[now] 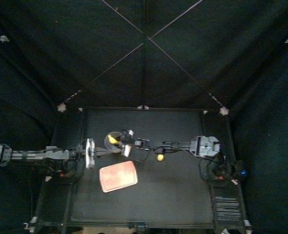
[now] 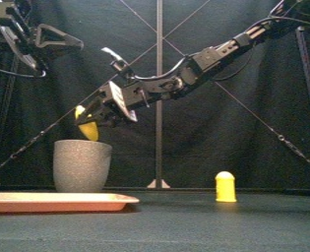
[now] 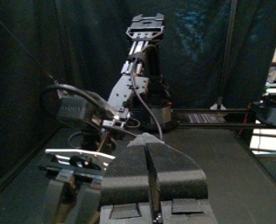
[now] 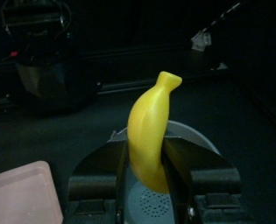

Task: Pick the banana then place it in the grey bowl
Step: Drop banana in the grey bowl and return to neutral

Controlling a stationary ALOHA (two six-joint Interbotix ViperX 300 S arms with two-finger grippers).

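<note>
My right gripper (image 2: pixel 94 116) is shut on the yellow banana (image 2: pixel 87 124) and holds it just above the rim of the tall grey speckled cup (image 2: pixel 83 164). In the right wrist view the banana (image 4: pixel 152 131) stands upright between the jaws of my right gripper (image 4: pixel 152 178), with the cup's mouth (image 4: pixel 187 133) directly beneath it. From above, the cup (image 1: pixel 112 139) sits at mid-table under the right gripper (image 1: pixel 124 143). My left gripper (image 1: pixel 90 154) hovers high at the left, holding nothing, with its jaws together in the left wrist view (image 3: pixel 152 166).
A flat pink tray (image 1: pixel 117 176) lies in front of the cup, toward the table's front. A small yellow toy (image 2: pixel 224 186) stands on the table to the right of the cup. The right arm (image 3: pixel 130 74) stretches across the table's middle.
</note>
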